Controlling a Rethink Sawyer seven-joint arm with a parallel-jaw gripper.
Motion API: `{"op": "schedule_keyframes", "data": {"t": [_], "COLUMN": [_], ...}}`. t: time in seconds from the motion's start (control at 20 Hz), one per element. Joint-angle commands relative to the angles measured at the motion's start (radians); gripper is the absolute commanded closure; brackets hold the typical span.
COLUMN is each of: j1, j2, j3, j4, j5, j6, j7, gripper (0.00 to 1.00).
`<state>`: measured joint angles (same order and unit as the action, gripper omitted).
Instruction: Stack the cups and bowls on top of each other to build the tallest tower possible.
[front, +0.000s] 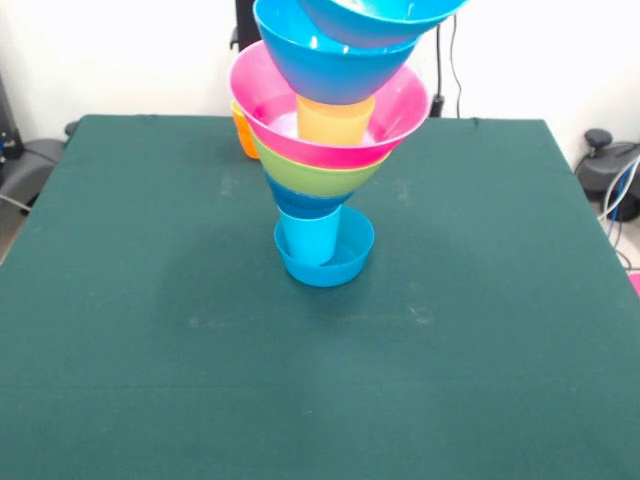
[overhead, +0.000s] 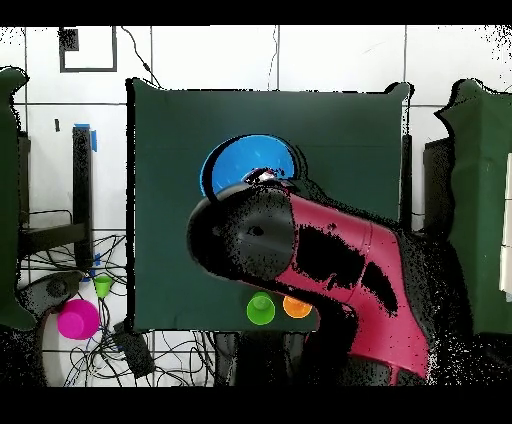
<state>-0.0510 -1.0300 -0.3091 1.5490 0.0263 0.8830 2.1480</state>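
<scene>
Front view, near to far. The tower (front: 325, 150) stands at mid-table (front: 150, 380): a small blue bowl (front: 340, 262) holds a light blue cup (front: 308, 236), bearing blue, lime green bowl (front: 315, 177), pink bowl (front: 400, 110), a yellow cup (front: 335, 120) and large blue bowls (front: 335, 60). An orange cup (front: 243, 132) stands behind, left. No writing is legible. Overhead, the arm (overhead: 330, 270) covers the tower; whether the jaws are released or clenched cannot be told.

The tower (front: 325, 170) is placed mid-counter (front: 150, 350), with a cup (front: 243, 132) set just behind it, partly hidden.
</scene>
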Motion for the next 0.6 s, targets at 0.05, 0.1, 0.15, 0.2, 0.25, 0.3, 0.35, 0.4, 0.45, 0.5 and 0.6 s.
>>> {"op": "schedule_keyframes", "data": {"t": [0.05, 0.1, 0.15, 0.2, 0.25, 0.3, 0.35, 0.4, 0.45, 0.5, 0.6], "j1": [-0.001, -0.004, -0.007, -0.007, -0.007, -0.007, -0.006, -0.005, -0.003, -0.004, -0.003], "j2": [0.012, 0.012, 0.011, 0.01, 0.01, 0.009, 0.008, 0.009, 0.01, 0.012, 0.014], "j3": [0.103, 0.107, 0.113, 0.113, 0.114, 0.115, 0.114, 0.113, 0.112, 0.111, 0.108], "j4": [0.121, 0.122, 0.123, 0.124, 0.126, 0.128, 0.128, 0.124, 0.121, 0.116, 0.112], "j5": [-0.025, -0.027, -0.032, -0.033, -0.034, -0.035, -0.037, -0.039, -0.041, -0.04, -0.043], "j6": [-0.07, -0.077, -0.086, -0.089, -0.093, -0.097, -0.096, -0.089, -0.082, -0.07, -0.069], "j7": [-0.028, -0.032, -0.035, -0.036, -0.038, -0.039, -0.039, -0.038, -0.037, -0.035, -0.034], "gripper": [1.0, 1.0, 0.0, 0.0, 0.0, 0.0, 0.0, 0.0, 0.0, 0.0, 0.0]}}
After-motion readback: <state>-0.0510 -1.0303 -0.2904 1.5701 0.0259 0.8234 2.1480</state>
